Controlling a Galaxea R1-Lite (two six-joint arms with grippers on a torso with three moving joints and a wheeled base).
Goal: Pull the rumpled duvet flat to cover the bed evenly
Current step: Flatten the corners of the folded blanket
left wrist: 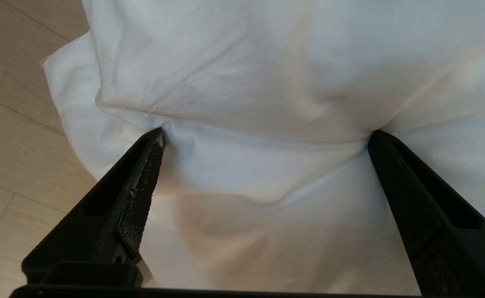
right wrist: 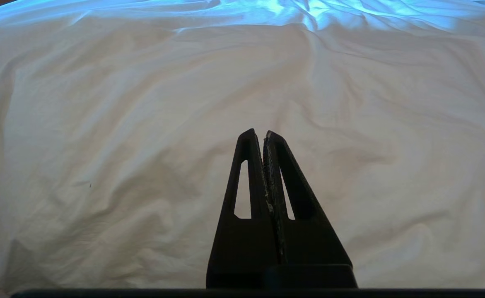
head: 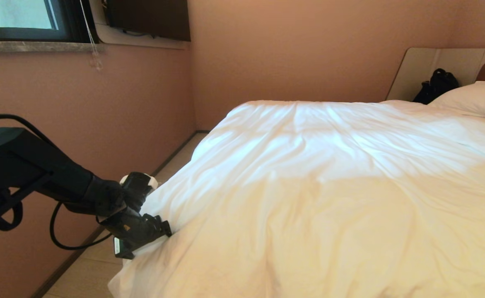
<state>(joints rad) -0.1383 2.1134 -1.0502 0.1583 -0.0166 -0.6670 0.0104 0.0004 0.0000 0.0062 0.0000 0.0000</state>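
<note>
Left gripper (left wrist: 267, 136) fingertips denting duvet (left wrist: 267, 74)

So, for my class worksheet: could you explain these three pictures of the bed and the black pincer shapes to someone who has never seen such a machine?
This is a robot with two arms, each ending in a gripper with two black jaws. The wide picture comes from a camera on its head; the other two come from cameras on its wrists, looking out past the jaws.

The bed is covered by a creased white duvet, with a pillow and a black bag at the far end.

The left gripper is at the duvet's side edge above the floor. Its jaws are spread wide and both tips press into the fabric, but nothing is pinched yet.

The right gripper has its jaws closed together and empty, with only duvet ahead of it. It is not in the head picture.
</note>
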